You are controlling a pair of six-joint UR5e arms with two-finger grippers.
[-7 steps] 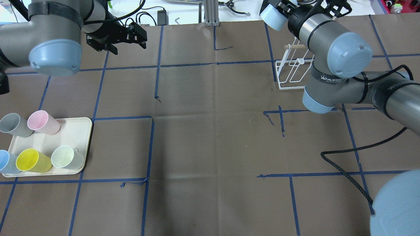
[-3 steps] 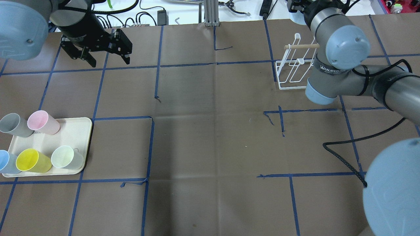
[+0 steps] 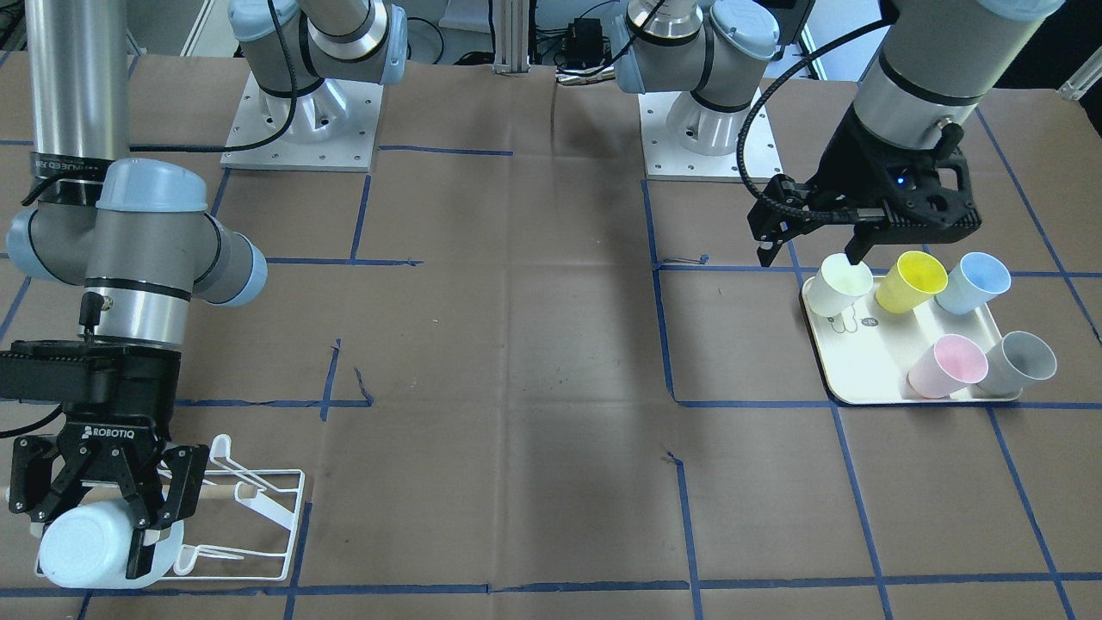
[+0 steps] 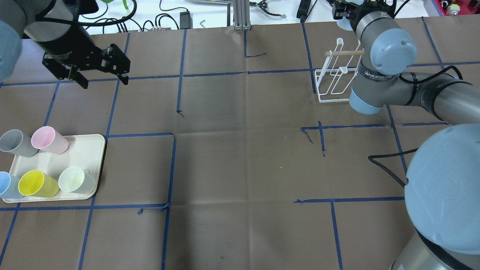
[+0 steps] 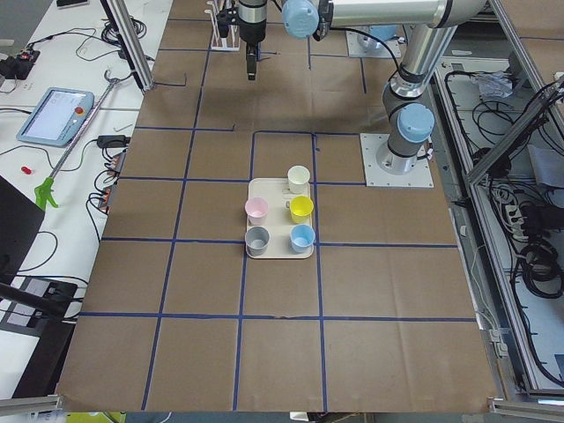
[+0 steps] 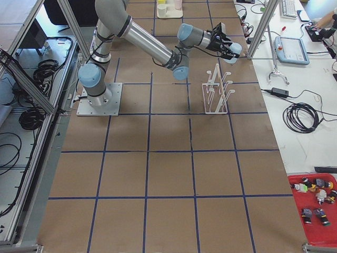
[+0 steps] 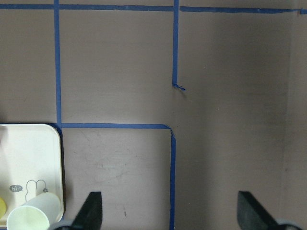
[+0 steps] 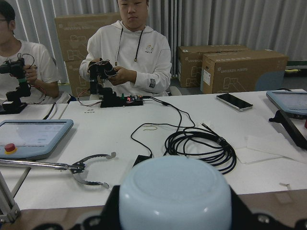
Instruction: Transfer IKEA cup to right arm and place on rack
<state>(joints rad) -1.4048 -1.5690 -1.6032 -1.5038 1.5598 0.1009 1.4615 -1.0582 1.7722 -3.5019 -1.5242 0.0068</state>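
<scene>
The rack (image 4: pixel 333 84) stands on the table (image 4: pixel 240 157), off to my right. My right gripper (image 3: pixel 95 527) holds a cup (image 3: pixel 76 553) over the rack's far right corner. Well apart to the rack's left lies the tray (image 4: pixel 90 148), bearing five cups (image 4: pixel 73 179): three in the row nearer me, two behind. My left gripper (image 4: pixel 105 81) hangs high above bare table between the tray and the rack.

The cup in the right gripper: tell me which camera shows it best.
The exterior front-facing view: most of the pale blue cup lies sideways in the right gripper at the rack. The right wrist view shows only its base; overhead, the right arm hides nearly all of it; exterior right shows a speck.
</scene>
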